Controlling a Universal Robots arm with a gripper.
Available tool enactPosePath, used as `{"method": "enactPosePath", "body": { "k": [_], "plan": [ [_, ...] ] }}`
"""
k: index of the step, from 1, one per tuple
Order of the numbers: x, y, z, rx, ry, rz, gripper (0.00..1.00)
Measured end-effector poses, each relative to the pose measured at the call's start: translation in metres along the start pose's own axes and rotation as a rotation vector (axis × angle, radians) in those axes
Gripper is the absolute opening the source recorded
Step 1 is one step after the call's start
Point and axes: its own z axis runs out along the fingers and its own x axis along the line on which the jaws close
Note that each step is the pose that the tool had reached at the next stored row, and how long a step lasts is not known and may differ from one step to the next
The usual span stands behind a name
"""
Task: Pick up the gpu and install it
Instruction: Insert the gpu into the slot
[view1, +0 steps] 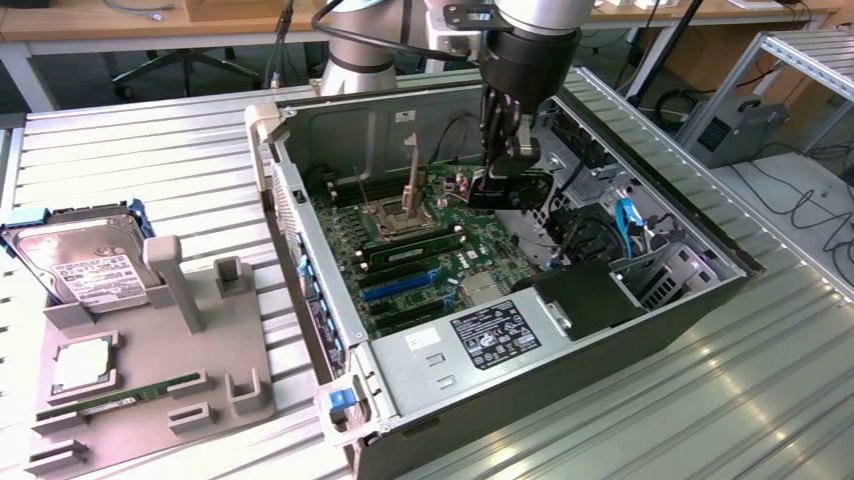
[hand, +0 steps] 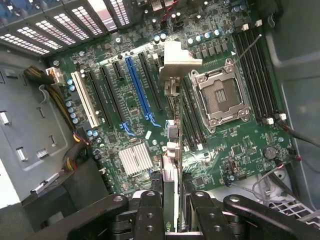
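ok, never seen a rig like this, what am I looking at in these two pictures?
One robot arm with a two-finger gripper. The exterior view comes from a camera off the arm, looking down on an open PC case on a ribbed metal table. The wrist view comes from a camera on the arm's wrist, looking past the fingers at the motherboard. The gripper is shut on the gpu, a thin card seen edge-on, held over the board, not in a slot. Beside the case, a grey tray holds a hard drive, a processor chip and a RAM stick.
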Motion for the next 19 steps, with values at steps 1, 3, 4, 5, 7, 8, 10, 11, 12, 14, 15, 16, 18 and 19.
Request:
{"method": "enactPosePath", "body": {
  "k": [1, 3, 4, 5, 7, 8, 10, 11, 12, 14, 15, 16, 18, 19],
  "plan": [
    [0.0, 0.0, 0.0, 0.0, -0.0001, -0.004, 0.26],
    [0.0, 0.0, 0.0, -0.0002, -0.0005, -0.012, 0.26],
    [0.0, 0.0, 0.0, -0.0002, -0.0007, -0.016, 0.26],
    [0.0, 0.0, 0.0, -0.0002, -0.0009, -0.019, 0.26],
    [0.0, 0.0, 0.0, -0.0004, -0.0012, -0.027, 0.26],
    [0.0, 0.0, 0.0, -0.0004, -0.0014, -0.032, 0.26],
    [0.0, 0.0, 0.0, -0.0005, -0.0019, -0.041, 0.26],
    [0.0, 0.0, 0.0, -0.0005, -0.002, -0.044, 0.26],
    [0.0, 0.0, 0.0, -0.0006, -0.0023, -0.05, 0.26],
    [0.0, 0.0, 0.0, -0.0007, -0.0026, -0.058, 0.26],
    [0.0, 0.0, 0.0, -0.0008, -0.0028, -0.062, 0.26],
    [0.0, 0.0, 0.0, -0.0009, -0.0031, -0.069, 0.26],
    [0.0, 0.0, 0.0, -0.0011, -0.004, -0.09, 0.26],
    [0.0, 0.0, 0.0, -0.0012, -0.0044, -0.097, 0.26]
  ]
}}
